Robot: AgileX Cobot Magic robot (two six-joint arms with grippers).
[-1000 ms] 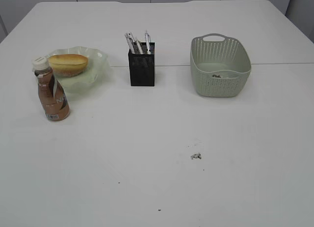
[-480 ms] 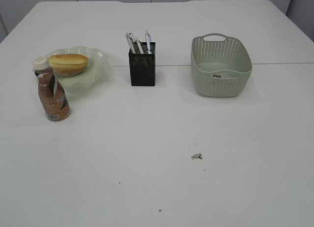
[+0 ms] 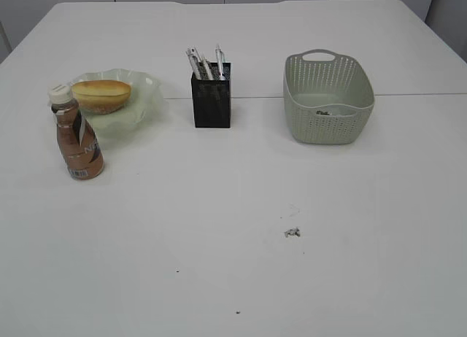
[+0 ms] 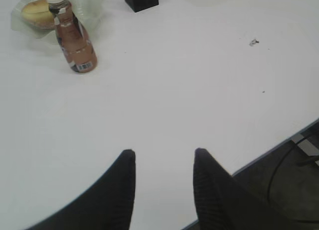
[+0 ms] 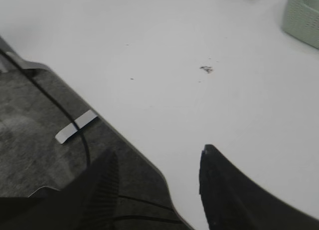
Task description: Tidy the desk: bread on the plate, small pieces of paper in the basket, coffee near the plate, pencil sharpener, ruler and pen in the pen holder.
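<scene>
- The left gripper (image 4: 163, 158) hangs high over the near edge of the white table (image 3: 219, 264). Its two dark fingers stand apart with bare tabletop between them and nothing held.
- The right gripper (image 5: 159, 165) sits at the near corner of the table, partly over the edge, with dark floor and a cable below. Its jaws are also apart and empty.
- Neither gripper shows in the exterior view.
- A small grey scrap of paper (image 3: 291, 232) lies alone on the open tabletop, right of the middle and well apart from everything else. It also shows as a speck in both wrist views.
- A few tiny dark specks (image 3: 236, 311) dot the table nearer the front edge.
- Farther back on the left, the coffee bottle (image 3: 77, 136) stands upright with its white cap on, just in front of the plate.
- The pale green plate (image 3: 142, 107) holds the bread (image 3: 101, 95), which lies inside it.
- In the middle, the black mesh pen holder (image 3: 211, 100) stands upright, with several pale, slim items (image 3: 206, 63) sticking out of its top; which is the pen, ruler or sharpener cannot be told.
- On the right, the pale green basket (image 3: 327, 96) stands level with the holder. Small bits of paper (image 3: 322, 112) show inside it near its front wall.
</scene>
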